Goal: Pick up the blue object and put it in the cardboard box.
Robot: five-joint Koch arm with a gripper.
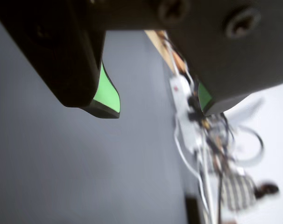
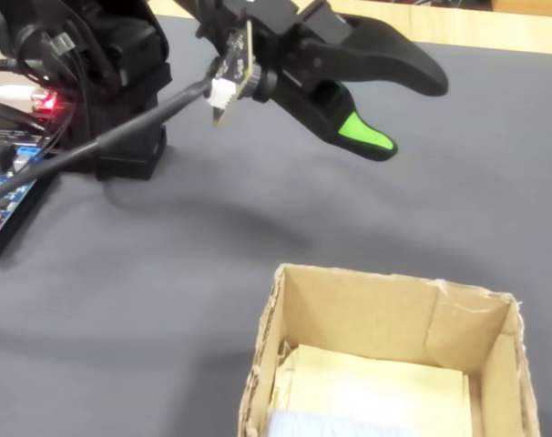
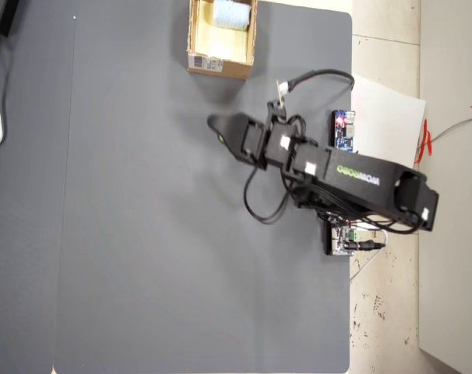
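Observation:
The cardboard box [image 3: 217, 65] stands at the top edge of the grey mat in the overhead view, white label on its near side. The pale blue object [image 3: 230, 13] lies inside it at the far end. In the fixed view the box [image 2: 367, 309] fills the bottom and a strip of the blue object [image 2: 335, 426] shows on its pale floor. My gripper [image 2: 408, 114] hovers over the mat, apart from the box, open and empty. Green pads [image 1: 107, 95] face each other across a wide gap in the wrist view, where my gripper [image 1: 158, 107] shows grey mat and blurred cables between them.
A dark-blue circuit board [image 3: 343, 131] with lit red lights sits by the arm's base, also at the left edge [image 2: 3, 196] of the fixed view. Cables [image 3: 259, 206] loop on the mat beside the arm. A white sheet [image 3: 388, 117] lies off the mat's right edge.

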